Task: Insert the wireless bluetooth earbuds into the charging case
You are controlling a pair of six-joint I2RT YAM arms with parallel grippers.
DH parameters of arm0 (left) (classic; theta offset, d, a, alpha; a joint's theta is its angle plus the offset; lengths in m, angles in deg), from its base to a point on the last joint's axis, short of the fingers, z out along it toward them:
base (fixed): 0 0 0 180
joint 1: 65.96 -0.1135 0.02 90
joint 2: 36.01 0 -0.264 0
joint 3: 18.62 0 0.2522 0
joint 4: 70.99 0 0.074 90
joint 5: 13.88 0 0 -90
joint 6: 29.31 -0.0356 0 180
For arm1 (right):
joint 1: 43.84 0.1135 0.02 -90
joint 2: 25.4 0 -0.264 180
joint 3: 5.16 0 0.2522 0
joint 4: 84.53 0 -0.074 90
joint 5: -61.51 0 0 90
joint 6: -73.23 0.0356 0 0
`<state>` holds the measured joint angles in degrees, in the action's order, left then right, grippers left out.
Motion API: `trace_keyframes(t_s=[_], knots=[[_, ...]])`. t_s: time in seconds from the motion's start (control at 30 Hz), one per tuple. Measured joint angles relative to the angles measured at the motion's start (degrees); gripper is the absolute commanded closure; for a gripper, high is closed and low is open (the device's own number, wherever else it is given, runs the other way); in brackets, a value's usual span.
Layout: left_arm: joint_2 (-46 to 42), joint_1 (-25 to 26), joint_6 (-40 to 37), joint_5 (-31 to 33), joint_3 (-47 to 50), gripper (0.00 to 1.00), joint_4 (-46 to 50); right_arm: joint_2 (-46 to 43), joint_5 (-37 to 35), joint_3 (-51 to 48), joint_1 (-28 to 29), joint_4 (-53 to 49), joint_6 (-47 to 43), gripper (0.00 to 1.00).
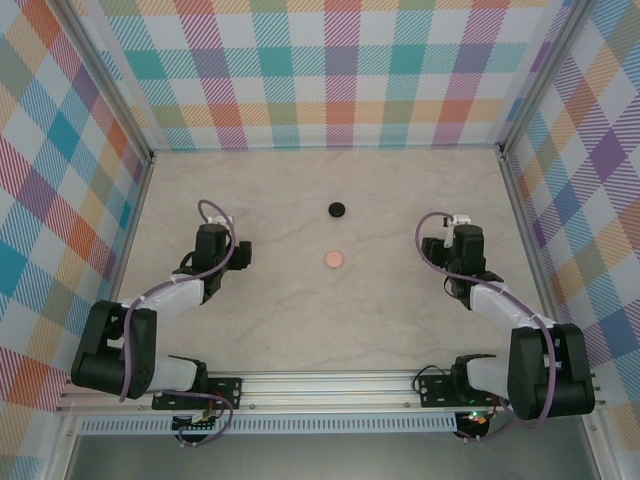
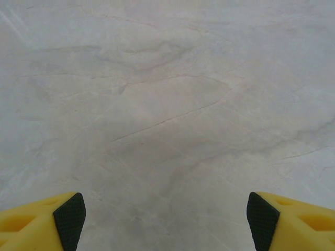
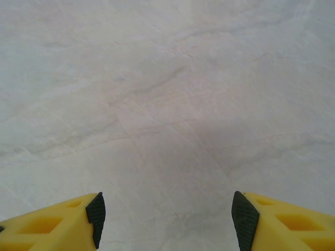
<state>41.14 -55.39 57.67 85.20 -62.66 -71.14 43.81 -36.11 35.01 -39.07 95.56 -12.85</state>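
yellow fingers (image 2: 31,222) tipped with black pads (image 2: 70,219) are seen at the bottom corners of the left wrist view. the left gripper (image 2: 165,219) is held wide apart, with nothing but bare marbled table (image 2: 167,104) between its jaws. the same is seen in the right wrist view: the right gripper (image 3: 167,217) is spread wide, its black pads (image 3: 96,214) are set well apart, and nothing is held.

from above, a metal rail (image 1: 330,385) is seen along the near edge, with both arm bases bolted to it. the left arm (image 1: 170,295) is bent in over the left half of the table (image 1: 300,330), and the right arm (image 1: 500,300) over the right half. the table is closed in by plaid walls (image 1: 340,70) on three sides.

two small round discs are set near the middle of the table. a black disc (image 1: 337,209) lies farther back, and a pink disc (image 1: 332,259) lies just nearer, almost in line with it but apart from it. both discs lie between the two arms and well apart from either gripper. they are too small for it to be told whether they are open or shut, or whether anything is held inside them.

where the earbuds lie cannot be told; nothing that small can be made out on the table or in the discs.
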Motion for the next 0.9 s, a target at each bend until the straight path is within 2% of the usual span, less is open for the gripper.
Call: trace_keyframes(t_s=[0.17, 0.4, 0.7, 0.73, 0.77, 0.8, 0.9], knots=[[0.79, -1.86, -1.14, -4.76, 2.19, 0.20, -8.87, 0.59, 4.11, -4.00, -2.25, 11.19, -0.57, 0.31], [2.58, -4.72, -1.20, -8.70, 5.75, 0.20, -19.08, 5.09, 6.95, -4.46, -4.24, 19.41, -1.22, 0.30], [10.51, -6.91, -1.07, -11.69, 8.44, 0.19, -31.63, 16.41, 10.03, -4.48, -5.62, 29.20, -1.86, 0.27], [11.47, -6.93, -1.07, -11.63, 8.52, 0.17, -31.45, 17.35, 10.34, -4.44, -5.62, 29.64, -1.88, 0.24], [12.15, -6.93, -1.09, -11.61, 8.48, 0.07, -31.45, 17.90, 10.73, -4.44, -5.62, 29.66, -1.86, 0.09], [12.44, -6.93, -0.72, -11.28, 8.20, 0.01, -30.99, 18.14, 11.06, -4.42, -5.62, 29.68, -2.05, 0.00], [12.57, -6.97, 0.20, -9.57, 7.41, 0.00, -30.86, 18.18, 11.72, -4.04, -5.62, 29.88, -2.56, 0.00]])
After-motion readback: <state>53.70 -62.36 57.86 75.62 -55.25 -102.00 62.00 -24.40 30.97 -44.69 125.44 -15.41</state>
